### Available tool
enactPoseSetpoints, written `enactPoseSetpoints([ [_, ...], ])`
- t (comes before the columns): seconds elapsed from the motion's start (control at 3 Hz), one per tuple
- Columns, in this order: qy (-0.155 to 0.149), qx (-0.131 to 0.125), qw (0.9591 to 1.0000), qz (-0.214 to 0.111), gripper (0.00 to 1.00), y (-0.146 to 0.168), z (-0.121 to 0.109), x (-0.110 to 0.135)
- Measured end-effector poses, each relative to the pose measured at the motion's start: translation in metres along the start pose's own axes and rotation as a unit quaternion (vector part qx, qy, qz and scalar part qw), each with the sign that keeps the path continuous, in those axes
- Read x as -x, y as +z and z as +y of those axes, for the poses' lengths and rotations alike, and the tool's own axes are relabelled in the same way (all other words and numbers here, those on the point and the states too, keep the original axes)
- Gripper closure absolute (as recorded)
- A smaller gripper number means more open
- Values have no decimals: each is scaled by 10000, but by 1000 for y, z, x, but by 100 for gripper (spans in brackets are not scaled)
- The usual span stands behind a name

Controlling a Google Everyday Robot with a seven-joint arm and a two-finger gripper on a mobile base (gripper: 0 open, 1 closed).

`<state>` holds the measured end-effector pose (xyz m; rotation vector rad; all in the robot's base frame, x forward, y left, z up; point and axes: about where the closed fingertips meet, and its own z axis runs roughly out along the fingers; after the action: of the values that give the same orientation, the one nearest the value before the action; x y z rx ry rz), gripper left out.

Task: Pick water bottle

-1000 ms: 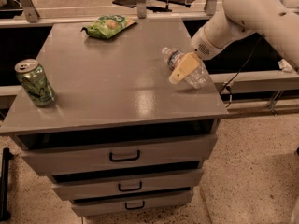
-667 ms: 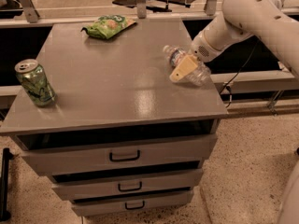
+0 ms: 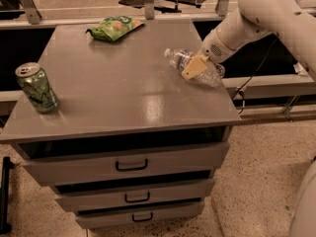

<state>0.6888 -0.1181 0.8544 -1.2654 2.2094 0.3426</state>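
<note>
The tool (image 3: 193, 68) sits over the small clear crinkled plastic water bottle (image 3: 177, 58) lying on the grey counter (image 3: 123, 93). Whether it grasps the bottle, I cannot tell.

Tabletop (image 3: 123, 95): can (image 3: 37, 88), chip bag (image 3: 114, 27), water bottle (image 3: 212, 75) w/ hand (image 3: 195, 67).

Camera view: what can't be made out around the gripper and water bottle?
1. The water bottle: middle hidden by the gripper lying across it, near the table's right edge; whether it is gripped cannot be told.
2. The bottle label: print too small to read.
3. The arm: cut off by the top and right edges.
</note>
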Motion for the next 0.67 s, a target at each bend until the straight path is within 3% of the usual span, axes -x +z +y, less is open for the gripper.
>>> enactPoseSetpoints([
  [0.33, -373, 297, 9984, -318, 94, -20, 17, 26],
  [0.67, -923, 713, 9904, -744, 100, -46, 41, 53],
])
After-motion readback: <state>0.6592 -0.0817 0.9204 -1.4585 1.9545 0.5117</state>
